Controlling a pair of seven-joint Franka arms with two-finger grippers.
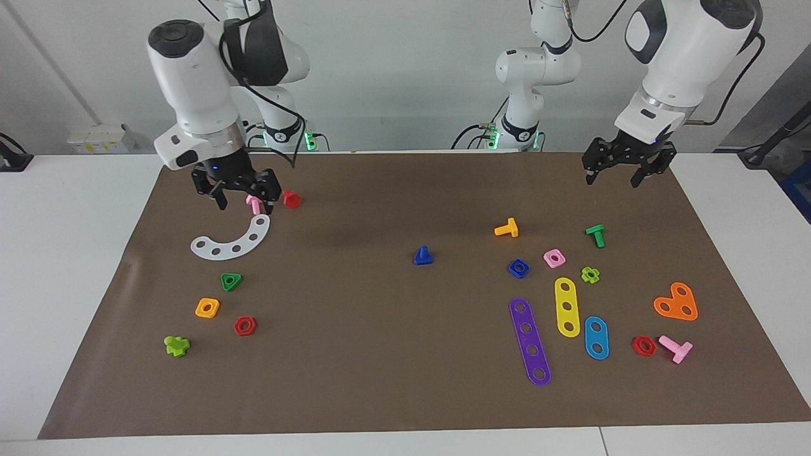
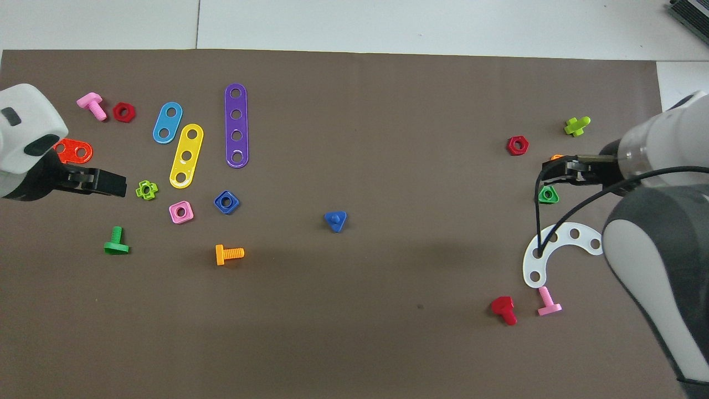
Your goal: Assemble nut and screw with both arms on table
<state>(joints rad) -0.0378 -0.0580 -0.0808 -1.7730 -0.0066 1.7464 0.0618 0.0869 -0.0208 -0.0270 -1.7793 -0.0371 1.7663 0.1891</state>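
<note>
The dark-blue screw (image 1: 423, 256) (image 2: 335, 220) stands on its triangular head near the middle of the brown mat on the table (image 1: 380, 354). The dark-blue nut (image 1: 518, 268) (image 2: 226, 201) lies flat toward the left arm's end, beside a pink square nut (image 1: 554, 258). My left gripper (image 1: 613, 178) (image 2: 119, 185) hangs open and empty over the left part of the mat, well apart from the nut. My right gripper (image 1: 244, 201) (image 2: 549, 170) hangs open at the right arm's end, high over the mat, holding nothing.
Around the right gripper lie a white curved strip (image 1: 234, 240), a red screw (image 1: 291, 199), a green triangular nut (image 1: 231, 281) and an orange nut (image 1: 207, 308). Near the blue nut lie an orange screw (image 1: 507, 228), a green screw (image 1: 596, 235), and purple (image 1: 530, 341) and yellow (image 1: 566, 306) strips.
</note>
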